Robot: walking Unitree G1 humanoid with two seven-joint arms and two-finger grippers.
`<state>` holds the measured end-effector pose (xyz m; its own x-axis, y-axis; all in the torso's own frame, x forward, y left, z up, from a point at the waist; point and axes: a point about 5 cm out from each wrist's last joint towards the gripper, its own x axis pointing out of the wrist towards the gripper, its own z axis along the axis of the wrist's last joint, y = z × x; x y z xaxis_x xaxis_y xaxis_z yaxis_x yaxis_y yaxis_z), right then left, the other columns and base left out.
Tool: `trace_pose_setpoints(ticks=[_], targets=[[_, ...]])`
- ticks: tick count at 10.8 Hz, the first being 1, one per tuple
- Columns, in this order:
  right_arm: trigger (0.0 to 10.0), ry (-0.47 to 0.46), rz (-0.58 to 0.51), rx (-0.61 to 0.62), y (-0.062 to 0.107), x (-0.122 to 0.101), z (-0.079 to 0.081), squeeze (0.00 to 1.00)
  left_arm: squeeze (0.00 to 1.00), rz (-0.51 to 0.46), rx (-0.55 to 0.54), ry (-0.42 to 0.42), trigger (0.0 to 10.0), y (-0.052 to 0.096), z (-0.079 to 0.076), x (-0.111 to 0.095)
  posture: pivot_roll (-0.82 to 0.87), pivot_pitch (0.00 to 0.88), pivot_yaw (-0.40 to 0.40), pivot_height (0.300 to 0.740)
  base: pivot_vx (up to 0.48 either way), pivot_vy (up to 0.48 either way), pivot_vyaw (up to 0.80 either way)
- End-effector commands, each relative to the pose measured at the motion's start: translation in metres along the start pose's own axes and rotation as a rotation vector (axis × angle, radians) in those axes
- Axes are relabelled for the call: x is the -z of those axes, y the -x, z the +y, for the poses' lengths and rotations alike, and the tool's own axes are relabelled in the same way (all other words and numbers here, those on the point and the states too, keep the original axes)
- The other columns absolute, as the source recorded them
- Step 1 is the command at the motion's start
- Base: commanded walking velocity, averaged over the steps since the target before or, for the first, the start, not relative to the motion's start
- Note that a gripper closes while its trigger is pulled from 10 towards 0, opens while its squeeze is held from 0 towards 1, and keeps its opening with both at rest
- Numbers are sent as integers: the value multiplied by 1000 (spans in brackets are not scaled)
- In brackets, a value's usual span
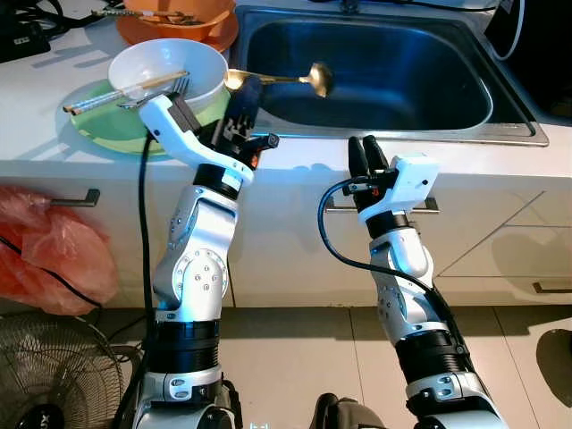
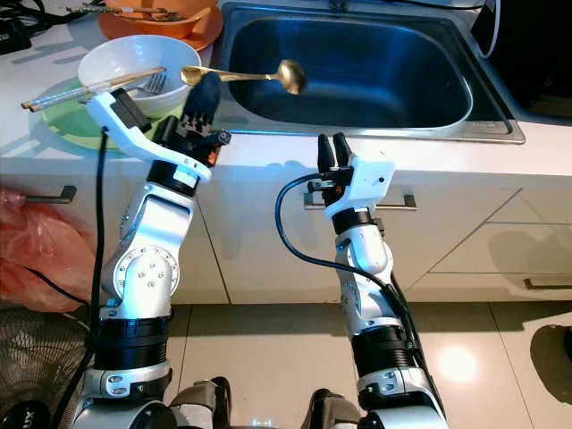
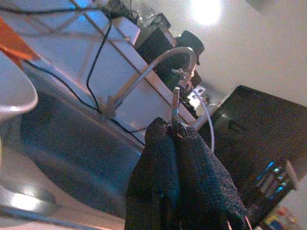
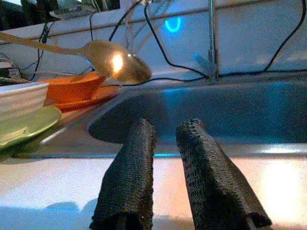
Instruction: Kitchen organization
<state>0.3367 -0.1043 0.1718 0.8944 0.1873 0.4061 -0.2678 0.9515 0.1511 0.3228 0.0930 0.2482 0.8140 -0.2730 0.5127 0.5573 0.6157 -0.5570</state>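
Observation:
A gold spoon (image 1: pixel 315 78) hangs level over the left part of the steel sink (image 1: pixel 447 112), its bowl out above the basin. My left gripper (image 1: pixel 243 93) is shut on the spoon's handle at the sink's left rim; in the left wrist view the thin handle (image 3: pixel 175 103) sticks out from between the closed fingers. My right gripper (image 1: pixel 366 154) stands open with nothing in it, just above the counter's front edge, pointing toward the sink. The right wrist view has the spoon (image 4: pixel 117 64) up in the air beyond the two fingers (image 4: pixel 129 177).
A white bowl (image 1: pixel 156 55) with chopsticks (image 1: pixel 116 93) and a fork (image 1: pixel 175 88) sits on a green plate (image 1: pixel 98 125) left of the sink. Behind it stands an orange bowl (image 1: pixel 179 20). A drawer handle (image 1: pixel 429 206) is below the counter. A red bag (image 1: pixel 54 255) and a fan (image 1: pixel 54 375) are at lower left.

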Motion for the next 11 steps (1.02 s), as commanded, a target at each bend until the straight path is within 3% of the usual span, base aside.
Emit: trace_pose_setpoints(ticks=[1, 3, 5, 7, 11], targets=[[10000, -31, -2, 15, 1, -1, -4, 0, 0, 29, -13, 99, 10000, 5, 0, 14, 126, 145, -40, 740, 0, 0, 0], [10000, -73, 6, 24, 1, -1, -4, 0, 0, 21, -29, 229, 10000, 8, 3, 17, 128, 144, -41, 740, 0, 0, 0], [10000, -201, 24, 47, 1, 1, -5, 0, 0, -12, -82, 430, 10000, 14, 15, 24, 124, 140, -41, 740, 0, 0, 0], [10000, -324, 35, 76, 0, 3, -7, 0, 0, -39, -86, 555, 10000, 17, 20, 27, 126, 138, -42, 740, 0, 0, 0], [10000, -662, 61, 50, -1, 3, 2, 0, 0, 2, -77, 636, 10000, 20, 19, 41, 125, 143, -42, 740, 0, 0, 0]])
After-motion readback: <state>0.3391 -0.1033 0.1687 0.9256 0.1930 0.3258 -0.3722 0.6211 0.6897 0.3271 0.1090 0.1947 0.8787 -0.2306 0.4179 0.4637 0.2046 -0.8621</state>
